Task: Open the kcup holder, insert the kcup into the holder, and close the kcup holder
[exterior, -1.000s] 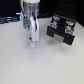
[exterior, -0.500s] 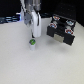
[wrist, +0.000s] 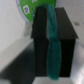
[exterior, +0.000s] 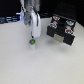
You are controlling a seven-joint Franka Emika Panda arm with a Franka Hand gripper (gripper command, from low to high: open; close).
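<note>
The kcup [exterior: 32, 42], a small white pod with a green top, stands on the white table toward the exterior view's left. My gripper [exterior: 34, 35] hangs just above it, its fingertips close over the pod. In the wrist view the two black fingers [wrist: 40, 30] with teal pads [wrist: 52, 45] press together, and the kcup [wrist: 27, 7] lies just past their tips and off to one side, not between them. The kcup holder [exterior: 62, 29], a black boxy unit with light handles on its fronts, sits to the exterior view's right, well apart from the gripper. Its drawer looks open.
The white table [exterior: 45, 65] spreads around the pod and the holder. Dark clutter lines the far edge behind the arm [exterior: 29, 12].
The gripper has lifted slightly, and the kcup's green top, hidden under it a second ago, now shows below the fingertips. The holder has not moved.
</note>
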